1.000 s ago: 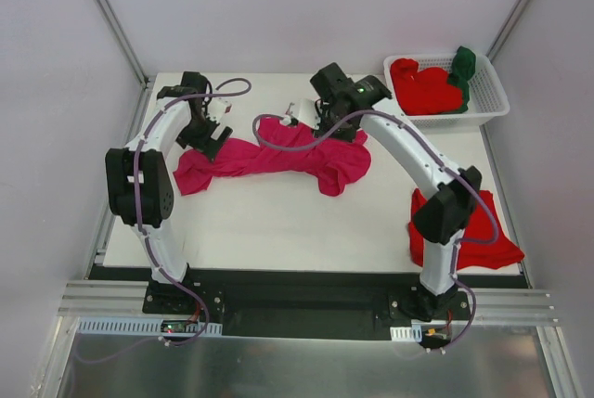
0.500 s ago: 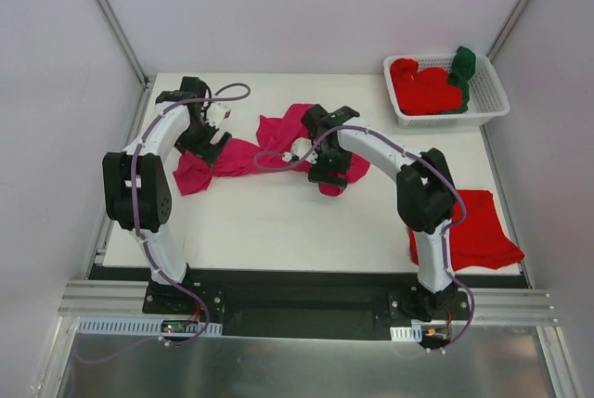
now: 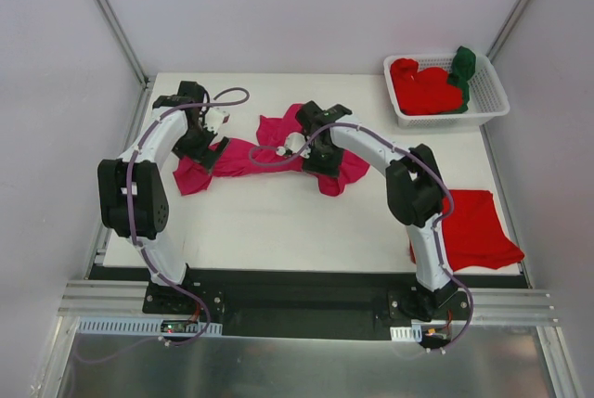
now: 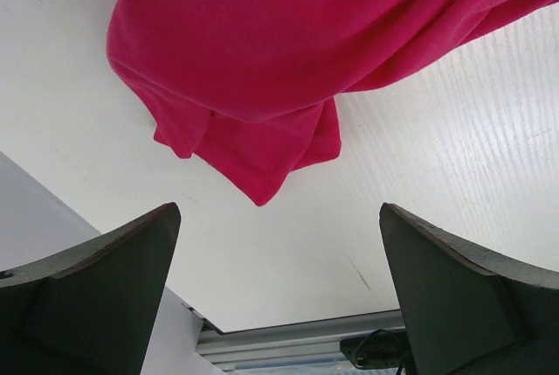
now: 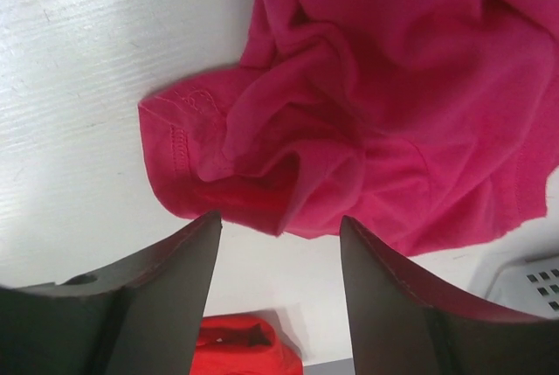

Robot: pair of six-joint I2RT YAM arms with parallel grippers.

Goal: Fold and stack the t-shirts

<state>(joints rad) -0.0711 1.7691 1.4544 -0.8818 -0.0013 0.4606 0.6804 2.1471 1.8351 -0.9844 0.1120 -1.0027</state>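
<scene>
The magenta-pink t-shirt (image 3: pixel 251 159) lies crumpled in a long strip across the far middle of the table. My left gripper (image 3: pixel 206 149) hovers over its left end, open and empty; in the left wrist view the shirt's end (image 4: pixel 288 52) lies beyond the wide-spread fingers (image 4: pixel 96 296). My right gripper (image 3: pixel 323 160) is open and empty above the shirt's bunched right part (image 5: pixel 376 104). A folded bright red t-shirt (image 3: pixel 475 231) lies at the near right, also in the right wrist view (image 5: pixel 244 349). More red shirts (image 3: pixel 425 87) and a dark green one (image 3: pixel 463 64) lie in the basket.
The white slotted basket (image 3: pixel 492 92) stands at the far right corner. The table's left and near edges show in the left wrist view (image 4: pixel 201 327). Grey walls with metal posts close in the table on three sides.
My right arm swung from the shirt's far edge toward the near side and now hovers over its right part, which has bunched up. My left gripper shifted slightly over the left end.
</scene>
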